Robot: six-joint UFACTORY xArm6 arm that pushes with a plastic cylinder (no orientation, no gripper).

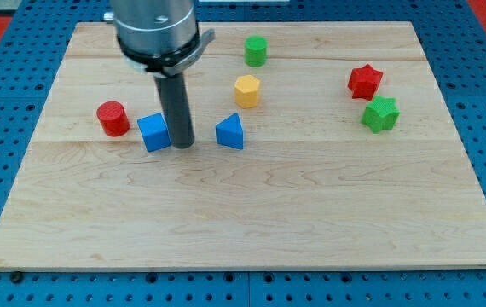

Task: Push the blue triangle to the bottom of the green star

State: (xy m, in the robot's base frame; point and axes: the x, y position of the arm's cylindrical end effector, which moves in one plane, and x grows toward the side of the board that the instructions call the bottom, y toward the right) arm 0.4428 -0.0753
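One rod, no fingers to judge; my tip [182, 145] rests just beside the blue cube [153, 132], blue triangle [230, 132] at its 3 o'clock; green star [380, 113] sits well apart, at the triangle's 3 o'clock.

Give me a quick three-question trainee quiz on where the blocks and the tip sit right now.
1. True or false: my tip sits between the blue cube and the blue triangle.
2. Which block lies nearest the green star? A) yellow hexagon B) red star C) red cylinder
3. Fill in: the green cylinder lies toward the view's ____ from the yellow hexagon.

Key: 1 true; 2 B; 3 top.
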